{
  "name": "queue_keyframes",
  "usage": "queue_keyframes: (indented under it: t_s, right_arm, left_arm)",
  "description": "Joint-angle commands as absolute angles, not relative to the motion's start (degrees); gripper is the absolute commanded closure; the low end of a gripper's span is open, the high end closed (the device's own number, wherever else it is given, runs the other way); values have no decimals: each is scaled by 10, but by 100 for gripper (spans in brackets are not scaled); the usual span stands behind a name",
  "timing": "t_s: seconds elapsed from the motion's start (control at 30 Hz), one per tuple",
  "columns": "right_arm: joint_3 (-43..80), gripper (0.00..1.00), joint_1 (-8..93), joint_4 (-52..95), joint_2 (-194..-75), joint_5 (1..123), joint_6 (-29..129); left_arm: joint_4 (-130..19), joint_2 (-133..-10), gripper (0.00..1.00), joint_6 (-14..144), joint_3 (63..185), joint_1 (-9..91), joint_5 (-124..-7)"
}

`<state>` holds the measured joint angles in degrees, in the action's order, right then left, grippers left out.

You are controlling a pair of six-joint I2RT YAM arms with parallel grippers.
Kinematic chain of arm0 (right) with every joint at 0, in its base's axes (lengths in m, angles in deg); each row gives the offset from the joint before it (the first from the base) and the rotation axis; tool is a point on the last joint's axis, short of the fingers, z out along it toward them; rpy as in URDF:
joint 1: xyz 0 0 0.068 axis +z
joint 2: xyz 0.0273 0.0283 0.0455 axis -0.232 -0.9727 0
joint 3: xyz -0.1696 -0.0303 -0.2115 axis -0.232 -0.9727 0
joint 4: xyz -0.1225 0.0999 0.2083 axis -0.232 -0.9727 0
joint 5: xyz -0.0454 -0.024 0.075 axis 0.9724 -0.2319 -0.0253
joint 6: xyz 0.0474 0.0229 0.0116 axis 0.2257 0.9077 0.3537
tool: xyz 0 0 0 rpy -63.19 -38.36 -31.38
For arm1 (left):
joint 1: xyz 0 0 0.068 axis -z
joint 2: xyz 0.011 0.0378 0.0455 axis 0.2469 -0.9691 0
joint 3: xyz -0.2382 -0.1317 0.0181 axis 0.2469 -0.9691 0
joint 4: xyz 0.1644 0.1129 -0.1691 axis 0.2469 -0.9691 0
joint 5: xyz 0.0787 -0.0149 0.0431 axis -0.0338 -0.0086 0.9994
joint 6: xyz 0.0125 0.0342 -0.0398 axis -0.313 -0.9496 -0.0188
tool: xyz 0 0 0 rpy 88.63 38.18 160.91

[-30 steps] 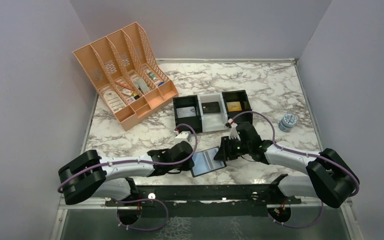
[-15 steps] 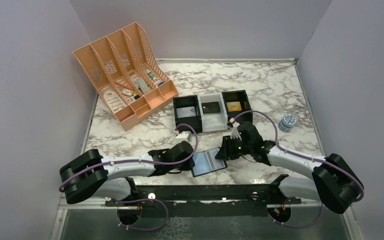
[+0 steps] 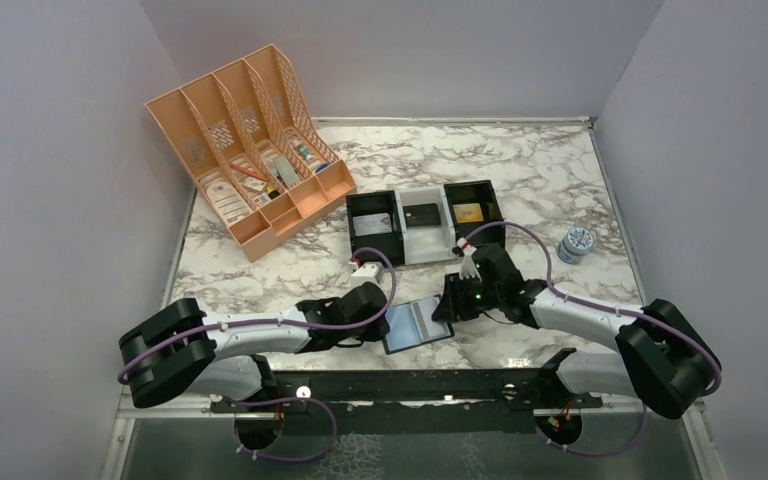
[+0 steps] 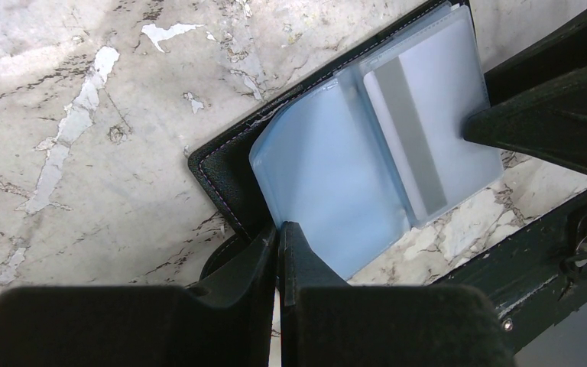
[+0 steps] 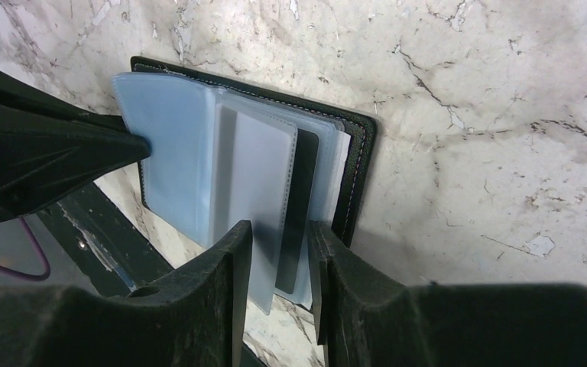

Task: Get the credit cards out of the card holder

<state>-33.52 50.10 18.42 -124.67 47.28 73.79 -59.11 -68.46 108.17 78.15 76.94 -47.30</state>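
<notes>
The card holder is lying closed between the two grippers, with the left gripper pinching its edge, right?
Not closed: the card holder lies open, its sleeves showing, as the left wrist view shows. It does lie between the left gripper, which pinches its edge, and the right gripper.

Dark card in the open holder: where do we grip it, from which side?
Best bet: pinch the dark card by the end poking toward the right gripper, coming in low from that side. Only that strip shows past the frosted sleeves; the left gripper clamps the card holder opposite.
</notes>
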Motion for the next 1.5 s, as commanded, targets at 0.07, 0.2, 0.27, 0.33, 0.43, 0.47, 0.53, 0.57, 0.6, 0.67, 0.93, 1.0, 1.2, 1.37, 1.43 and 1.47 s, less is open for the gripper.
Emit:
queue_keyframes:
  t_s: [0.07, 0.2, 0.27, 0.33, 0.43, 0.47, 0.53, 0.57, 0.6, 0.67, 0.93, 1.0, 1.2, 1.37, 1.43, 1.47]
  right_arm:
    - [-325, 67, 504, 174, -1241, 470, 723]
    - [-320, 67, 504, 161, -1222, 472, 718]
    - [-316, 66, 504, 156, -1219, 465, 717]
    - [-315, 65, 504, 156, -1216, 458, 717]
    - [-314, 64, 504, 164, -1217, 434, 718]
    - [-314, 64, 504, 167, -1220, 420, 718]
    - [-315, 63, 504, 176, -1225, 407, 723]
    - [-315, 63, 504, 179, -1227, 406, 726]
    - [-316, 63, 504, 181, -1229, 406, 728]
    - [-316, 63, 504, 183, -1231, 405, 728]
    - [-311, 62, 503, 169, -1216, 425, 730]
    - [-311, 63, 504, 166, -1210, 435, 733]
    - [-315, 70, 504, 168, -1184, 454, 746]
    - [-321, 76, 504, 191, -1177, 420, 763]
    - [-323, 77, 504, 204, -1181, 401, 771]
    - [-324, 77, 503, 209, -1183, 393, 775]
  left_arm:
    - [-596, -695, 94, 1071, 788, 773, -471]
    - [-595, -700, 94, 1071, 791, 773, -473]
    - [-594, -702, 94, 1070, 794, 773, -473]
    - [-595, -705, 94, 1069, 795, 773, -475]
    - [-595, -706, 94, 1068, 795, 773, -477]
    - [-595, -705, 94, 1069, 794, 773, -477]
    - [-594, -705, 94, 1070, 794, 773, -477]
    - [-594, -705, 94, 1070, 794, 773, -477]
    - [-595, -704, 94, 1070, 794, 773, -477]
    - [-595, -703, 94, 1069, 793, 773, -477]
    - [-594, -701, 95, 1069, 792, 773, -478]
    - [-595, -701, 95, 1069, 792, 773, -478]
    - [-595, -699, 95, 1068, 793, 773, -479]
    - [-594, -696, 95, 1066, 792, 773, -477]
    - [-595, -697, 95, 1065, 794, 773, -478]
    - [-595, -697, 95, 1064, 794, 772, -478]
